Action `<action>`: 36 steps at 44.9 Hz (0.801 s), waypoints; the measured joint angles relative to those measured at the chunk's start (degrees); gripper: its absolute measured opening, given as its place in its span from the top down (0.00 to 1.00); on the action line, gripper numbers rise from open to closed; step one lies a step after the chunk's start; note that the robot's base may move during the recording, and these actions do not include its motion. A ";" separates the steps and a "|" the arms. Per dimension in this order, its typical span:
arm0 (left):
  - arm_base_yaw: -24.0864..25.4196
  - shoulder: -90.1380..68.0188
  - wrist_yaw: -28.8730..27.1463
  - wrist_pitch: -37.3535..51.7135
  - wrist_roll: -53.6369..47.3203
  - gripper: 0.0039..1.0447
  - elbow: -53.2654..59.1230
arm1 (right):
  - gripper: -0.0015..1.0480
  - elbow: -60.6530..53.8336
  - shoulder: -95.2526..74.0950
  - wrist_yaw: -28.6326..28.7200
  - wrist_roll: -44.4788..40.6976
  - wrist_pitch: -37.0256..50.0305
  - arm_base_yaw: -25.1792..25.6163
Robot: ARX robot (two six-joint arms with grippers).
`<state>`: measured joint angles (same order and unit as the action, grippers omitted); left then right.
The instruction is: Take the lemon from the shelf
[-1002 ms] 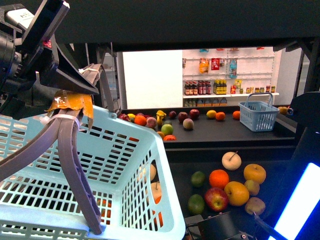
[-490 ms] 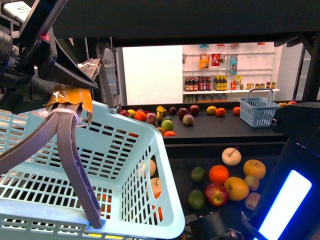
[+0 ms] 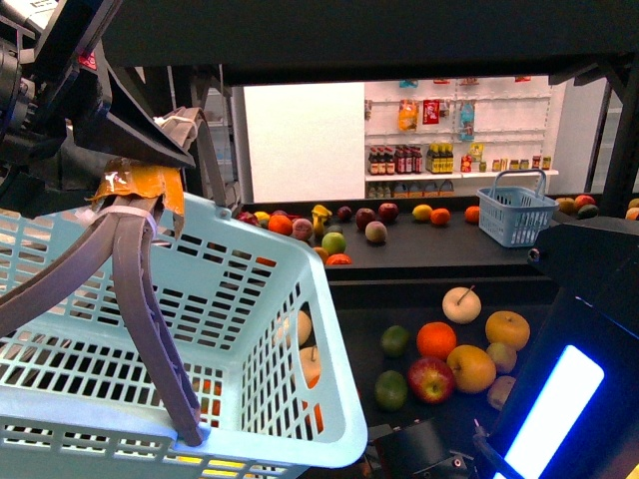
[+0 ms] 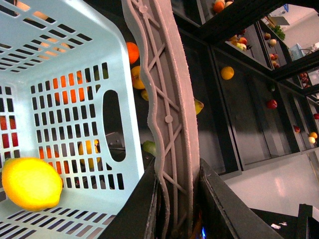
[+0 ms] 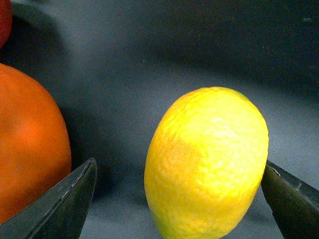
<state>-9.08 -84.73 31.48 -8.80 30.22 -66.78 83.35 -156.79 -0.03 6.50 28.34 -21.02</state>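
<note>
On the dark deck of the shelf (image 5: 199,45) the lemon (image 5: 207,164) stands on end, right between the two tips of my right pincer (image 5: 178,168). That pincer is spread wide and grips nothing. One fingertip (image 5: 70,199) stands clear of the lemon with bare deck between them. The other sits at the lemon's far edge, and I cannot tell whether it touches the skin. An orange fruit (image 5: 30,144) rests on the same deck just beside the lemon, on the side of the clear fingertip, apart from it.

From the front view, my right arm (image 3: 569,379) reaches down over the right end of the shelf's lower deck, hiding the lemon there. Loose fruit (image 3: 454,354) lies just beside it toward the middle.

My left pincer (image 4: 177,209) is clamped on the grey handle (image 4: 164,99) of the pale blue basket (image 4: 60,30), which hangs raised in front of the shelf. A second lemon (image 4: 31,183) lies on the basket's slotted floor, near one corner.
</note>
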 joint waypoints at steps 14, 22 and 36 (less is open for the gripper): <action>0.00 0.00 0.00 0.00 0.00 0.83 0.00 | 0.07 1.01 -1.36 0.02 0.74 -0.39 0.44; 0.00 0.00 0.02 0.00 0.00 0.83 0.00 | 0.07 1.46 -1.79 0.04 1.36 -0.46 1.07; 0.00 0.00 0.00 0.00 0.00 0.83 0.00 | 0.31 1.55 -1.88 0.13 1.60 -0.44 1.49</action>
<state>-9.08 -84.73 31.48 -8.80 30.22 -66.78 84.90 -158.67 0.10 8.10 27.90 -19.53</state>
